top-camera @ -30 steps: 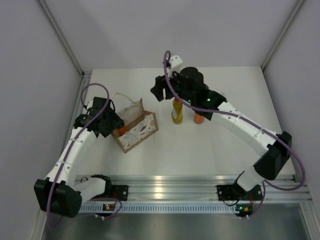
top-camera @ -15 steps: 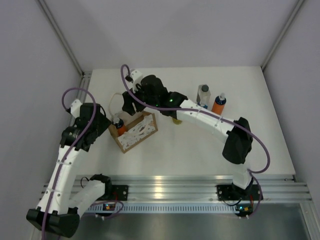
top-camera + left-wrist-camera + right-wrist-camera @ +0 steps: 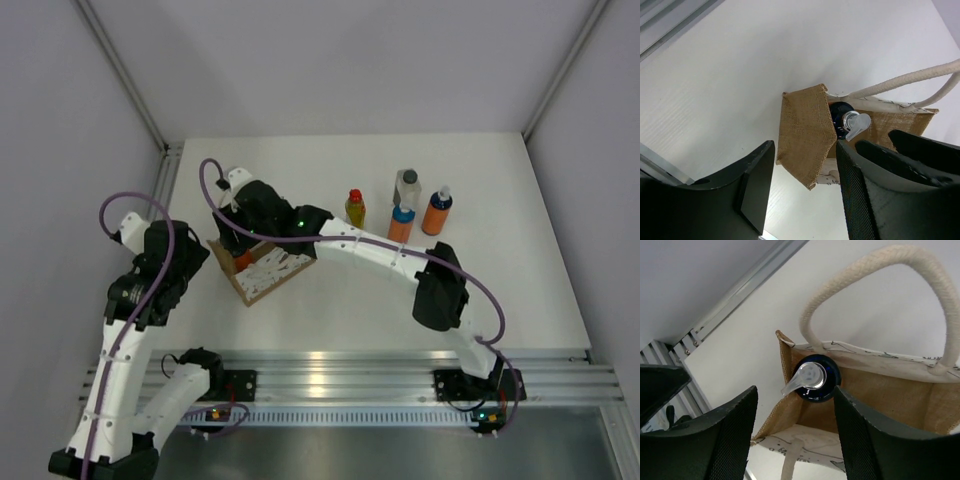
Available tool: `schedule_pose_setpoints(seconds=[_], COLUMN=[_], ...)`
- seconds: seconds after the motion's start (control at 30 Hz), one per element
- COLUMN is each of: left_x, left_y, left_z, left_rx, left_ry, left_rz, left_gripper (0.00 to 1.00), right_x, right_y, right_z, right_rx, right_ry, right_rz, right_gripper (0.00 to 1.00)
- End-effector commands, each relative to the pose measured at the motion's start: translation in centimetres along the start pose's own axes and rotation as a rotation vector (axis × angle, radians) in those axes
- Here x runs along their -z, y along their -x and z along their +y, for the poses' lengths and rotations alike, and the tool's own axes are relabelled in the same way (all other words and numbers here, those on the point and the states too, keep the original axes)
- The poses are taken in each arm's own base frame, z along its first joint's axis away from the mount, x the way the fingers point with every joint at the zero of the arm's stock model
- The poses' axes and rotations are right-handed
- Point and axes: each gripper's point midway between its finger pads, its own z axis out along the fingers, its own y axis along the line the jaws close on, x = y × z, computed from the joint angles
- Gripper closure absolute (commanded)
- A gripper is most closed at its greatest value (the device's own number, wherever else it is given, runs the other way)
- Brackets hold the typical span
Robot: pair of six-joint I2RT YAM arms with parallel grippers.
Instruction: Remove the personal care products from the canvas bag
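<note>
One dark-capped pump bottle (image 3: 815, 379) stands upright in the canvas bag (image 3: 890, 390); left end effector (image 3: 802, 185) and right end effector (image 3: 792, 432) are spread, empty.

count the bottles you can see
5. Right of the canvas bag: yellow bottle, clear bottle, blue-capped orange bottle, white-capped orange bottle. Inside it: pump bottle; the bag may hide more.
</note>
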Motion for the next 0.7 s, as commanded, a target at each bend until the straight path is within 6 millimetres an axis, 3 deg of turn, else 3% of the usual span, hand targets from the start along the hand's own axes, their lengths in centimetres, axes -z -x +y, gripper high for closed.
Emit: schedule_pose_setpoints(seconds=[0.0, 0.07, 0.3, 0.57, 0.67], left_x=[1.2, 1.2, 1.2, 1.1, 1.1], left_y=[1.3, 1.1, 0.3, -0.6, -0.8], left_z=[0.5, 0.7, 0.8, 0.6, 0.6], left_rx=[0.036, 0.035, 0.018, -0.001, -0.008], left_ry=[0.000, -0.001, -0.007, -0.022, -0.027], left_rz=[-0.049, -0.045, -0.012, 0.028, 0.036], left_gripper=[0.43, 0.43, 0.42, 0.42, 0.41], right_x=[-0.7, -0.9, -2.1, -2.6, -2.6], right_y=[0.7, 1.5, -0.3, -0.4, -0.3], right_z=[-0.1, 0.1, -0.3, -0.4, -0.1], right_rx=[-0.020, -0.012, 0.048, 0.093, 0.106], right_ry=[-0.071, -0.073, -0.125, -0.123, -0.108], right_rz=[-0.020, -0.032, 0.008, 0.008, 0.007], right_gripper=[0.41, 0.41, 0.43, 0.66, 0.68])
